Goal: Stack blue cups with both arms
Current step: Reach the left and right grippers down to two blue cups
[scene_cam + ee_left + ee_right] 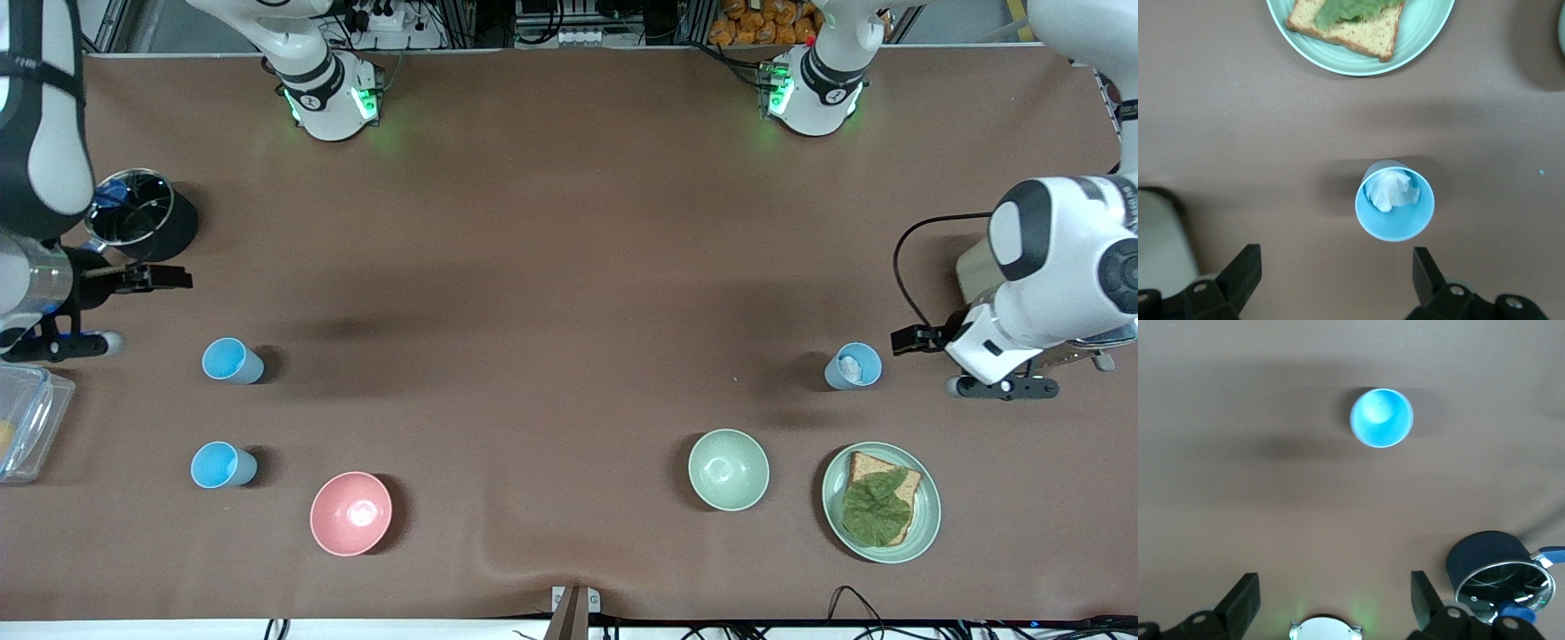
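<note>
Hovering with fingers spread wide, the left claw (1331,280) hangs over the counter (551,293) just beside a grey-blue cup (853,365) holding crumpled white stuff, at the left arm's end. Equally wide, the right claw (1331,603) hangs near the dark pot (135,213). Nothing is grasped, so I judge this the approach step; next, each claw must descend around a cup. Counted: three blue cups, the other two (231,360) (221,465) toward the right arm's end; two bowls, one plate.
</note>
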